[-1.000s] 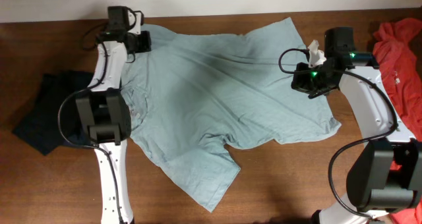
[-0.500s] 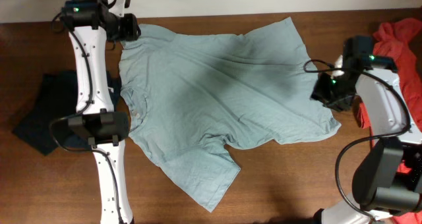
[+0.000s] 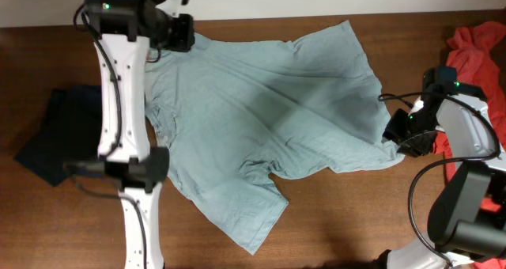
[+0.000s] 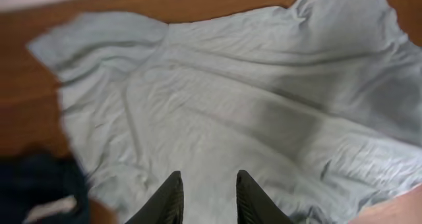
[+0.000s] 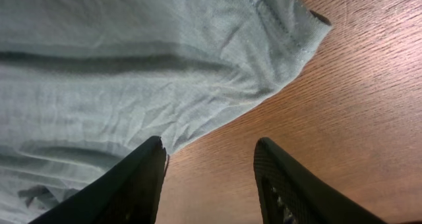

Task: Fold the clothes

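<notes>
The pale grey-blue T-shirt [image 3: 261, 111] lies spread flat across the wooden table, neck to the left and hem to the right. One sleeve [image 3: 241, 214] points toward the front edge. My left gripper [image 3: 186, 35] hovers at the shirt's far-left corner. In the left wrist view it [image 4: 208, 184] is open above the cloth [image 4: 250, 99], nothing between its fingers. My right gripper [image 3: 398, 136] sits at the near-right hem corner. In the right wrist view it [image 5: 208, 161] is open over bare wood, the hem edge [image 5: 198, 79] just beside its left finger [image 5: 132, 184].
A dark navy garment [image 3: 59, 134] lies on the table to the left of the shirt, partly under the left arm. A red-orange garment [image 3: 478, 59] is heaped at the right edge behind the right arm. The table's far edge meets a pale wall [image 3: 316, 0].
Both grippers opened, and the left one let go of the shirt. The right one moved toward the near-right hem corner. The left one swung along the far edge.
</notes>
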`<state>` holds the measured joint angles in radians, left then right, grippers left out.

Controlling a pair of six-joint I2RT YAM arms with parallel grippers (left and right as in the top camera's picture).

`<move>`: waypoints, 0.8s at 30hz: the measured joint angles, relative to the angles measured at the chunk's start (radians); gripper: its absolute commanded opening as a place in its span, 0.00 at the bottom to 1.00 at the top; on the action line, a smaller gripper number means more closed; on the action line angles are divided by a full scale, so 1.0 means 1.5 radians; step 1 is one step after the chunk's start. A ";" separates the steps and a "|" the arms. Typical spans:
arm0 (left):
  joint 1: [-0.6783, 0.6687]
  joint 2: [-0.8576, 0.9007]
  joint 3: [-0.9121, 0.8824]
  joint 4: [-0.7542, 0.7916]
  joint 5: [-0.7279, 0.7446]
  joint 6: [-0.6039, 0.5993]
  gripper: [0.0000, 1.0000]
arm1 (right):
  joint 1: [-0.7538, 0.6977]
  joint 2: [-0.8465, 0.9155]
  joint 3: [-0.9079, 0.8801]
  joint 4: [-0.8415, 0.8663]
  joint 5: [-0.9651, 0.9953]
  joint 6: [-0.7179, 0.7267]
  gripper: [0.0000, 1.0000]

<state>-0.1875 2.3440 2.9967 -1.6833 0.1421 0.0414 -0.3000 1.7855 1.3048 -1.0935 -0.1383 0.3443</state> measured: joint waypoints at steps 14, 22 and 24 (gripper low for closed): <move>-0.127 -0.345 -0.744 0.046 -0.171 -0.096 0.34 | 0.000 0.000 0.000 0.004 0.000 0.001 0.48; -0.140 -0.326 -1.124 0.286 -0.016 -0.130 0.34 | 0.000 0.000 -0.001 0.013 0.000 0.000 0.48; -0.140 -0.326 -1.173 0.306 -0.003 -0.147 0.34 | 0.000 0.000 -0.001 0.013 0.000 0.000 0.48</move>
<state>-0.3973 1.8545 1.2366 -1.2240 0.1383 -0.1787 -0.3000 1.7855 1.3041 -1.0737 -0.1383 0.3443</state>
